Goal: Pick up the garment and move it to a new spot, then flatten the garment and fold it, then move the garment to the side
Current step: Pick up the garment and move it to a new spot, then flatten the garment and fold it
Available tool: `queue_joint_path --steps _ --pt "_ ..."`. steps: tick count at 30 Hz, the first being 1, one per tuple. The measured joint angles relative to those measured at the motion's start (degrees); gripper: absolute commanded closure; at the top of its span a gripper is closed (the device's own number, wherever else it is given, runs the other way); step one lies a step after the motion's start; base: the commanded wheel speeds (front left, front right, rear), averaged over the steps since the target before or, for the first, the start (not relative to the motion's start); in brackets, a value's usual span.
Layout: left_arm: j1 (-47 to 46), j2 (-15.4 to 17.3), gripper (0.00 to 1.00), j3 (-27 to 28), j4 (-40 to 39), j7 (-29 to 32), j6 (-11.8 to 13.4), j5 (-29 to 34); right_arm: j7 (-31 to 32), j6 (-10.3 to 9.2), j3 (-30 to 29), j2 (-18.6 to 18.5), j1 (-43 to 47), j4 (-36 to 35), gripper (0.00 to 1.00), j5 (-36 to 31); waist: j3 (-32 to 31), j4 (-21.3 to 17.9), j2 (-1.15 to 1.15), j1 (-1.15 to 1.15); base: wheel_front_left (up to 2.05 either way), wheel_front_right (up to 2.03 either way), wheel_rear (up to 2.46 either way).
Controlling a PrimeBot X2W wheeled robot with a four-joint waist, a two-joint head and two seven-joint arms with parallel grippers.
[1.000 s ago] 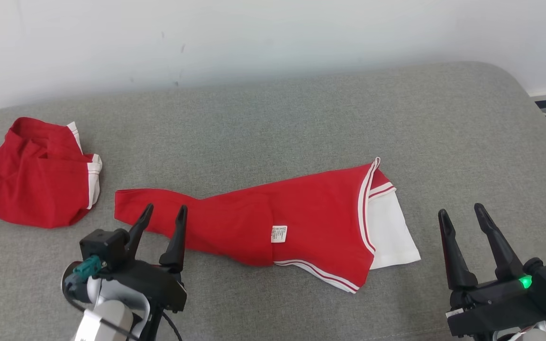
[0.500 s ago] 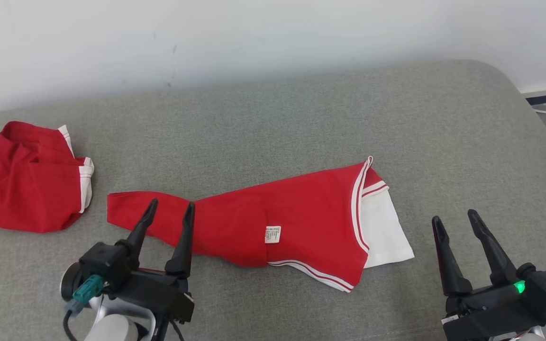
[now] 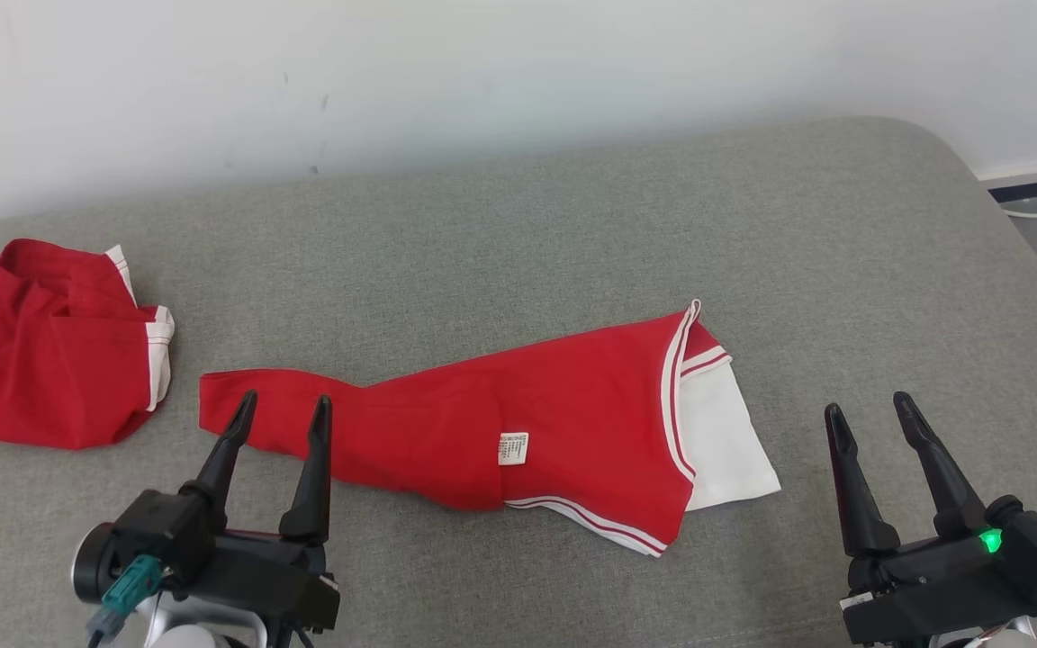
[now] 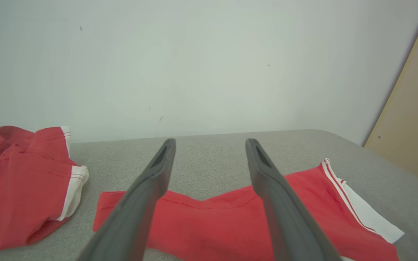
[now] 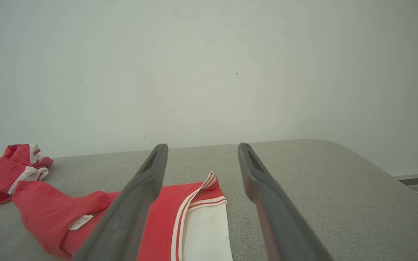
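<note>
Empty left pincer (image 4: 209, 145) gapes above red garment (image 4: 230, 228).

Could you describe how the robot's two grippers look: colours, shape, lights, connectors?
The left gripper and right gripper each have two long, black, tapered fingers on a black body. A green light glows on the right one. Each carries a teal connector.

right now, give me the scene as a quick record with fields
surface: grey cushion
task item: garment, red with a white panel, lying rumpled
other item: second garment, red and white, bunched at far left, apart
left arm: left claw open, empty, at the garment's left end
right arm: right claw open, empty, right of the white panel, not touching
</note>
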Motion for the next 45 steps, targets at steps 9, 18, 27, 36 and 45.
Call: queue_joint_path --steps 9,18,27,36,45 --pt "2.43 0.33 0.00 2.65 -2.01 -0.01 1.04 0.65 0.00 -0.42 -0.62 0.49 0.08 -1.26 0.00 0.00 -0.04 0.78 0.00 0.00 0.00 0.00 0.00" --pt "3.53 -0.20 0.00 4.16 -3.27 -0.01 1.51 0.91 0.00 -0.41 -0.68 0.63 0.04 -1.33 0.00 0.00 0.07 1.20 0.00 0.00 0.00 0.00 0.00" --pt "4.17 -0.37 0.00 4.60 -3.93 -0.01 1.52 1.00 0.00 -0.16 -0.55 0.98 -0.01 -1.10 0.00 0.00 0.29 0.54 0.01 0.00 0.00 0.00 0.00" --pt "1.66 -0.03 0.00 0.43 -1.63 0.51 -0.66 3.72 0.00 0.09 -0.42 1.37 -0.04 -0.55 0.00 0.12 1.11 -0.06 0.01 0.00 0.00 0.00 0.00" --pt "-7.40 0.70 0.00 -3.96 5.04 5.04 -4.70 5.56 0.00 0.34 0.90 2.07 -0.73 0.20 0.00 0.16 3.11 -2.03 0.01 0.01 0.00 0.00 0.00"
